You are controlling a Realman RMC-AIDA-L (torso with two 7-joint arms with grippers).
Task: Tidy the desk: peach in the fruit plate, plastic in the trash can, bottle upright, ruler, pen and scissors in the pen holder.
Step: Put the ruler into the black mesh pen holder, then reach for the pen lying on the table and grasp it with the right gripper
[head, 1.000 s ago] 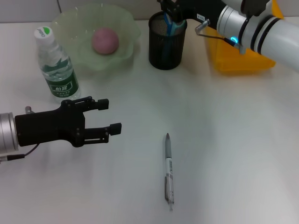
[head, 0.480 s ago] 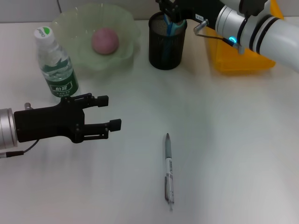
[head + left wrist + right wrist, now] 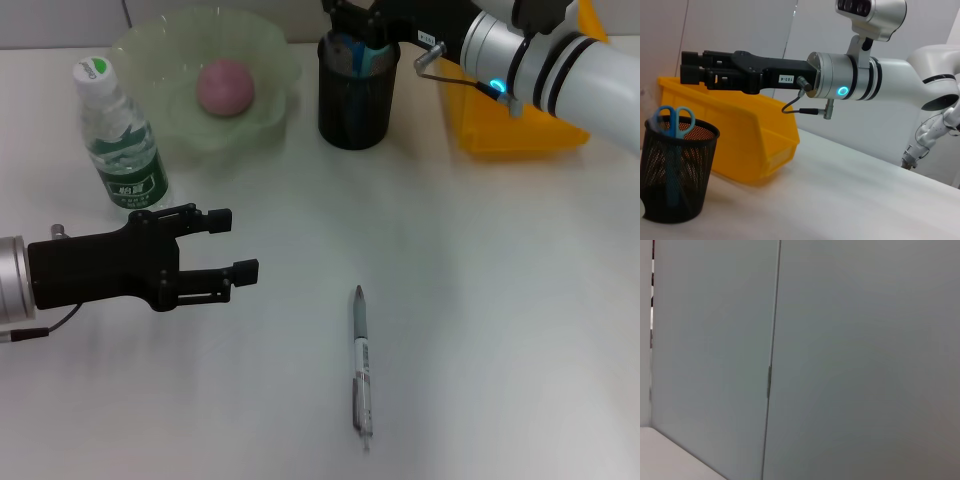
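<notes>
Inventory, taken from the pen holder (image 3: 356, 95): scissors (image 3: 673, 120) inside it, blue loops up; right tool (image 3: 692, 75) just above its rim, fingers apparently spread, holding nothing I can see. Peach (image 3: 225, 86) in the fruit plate (image 3: 135, 45) beside it; bottle (image 3: 119, 140) upright beyond that; trash can (image 3: 520, 135) on the other side. Pen (image 3: 361, 362) lies well apart on the bench (image 3: 500, 300). Left tool (image 3: 238, 244) spread, empty, short of the pen. Ruler in the pen holder beside the scissors. Risk, I judge: slim pen rolling or skidding from an off-centre pinch.

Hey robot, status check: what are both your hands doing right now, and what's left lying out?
Right gripper above pen holder, scissors inside. Left gripper open, low over desk. Pen lies loose; nothing blocks it.
</notes>
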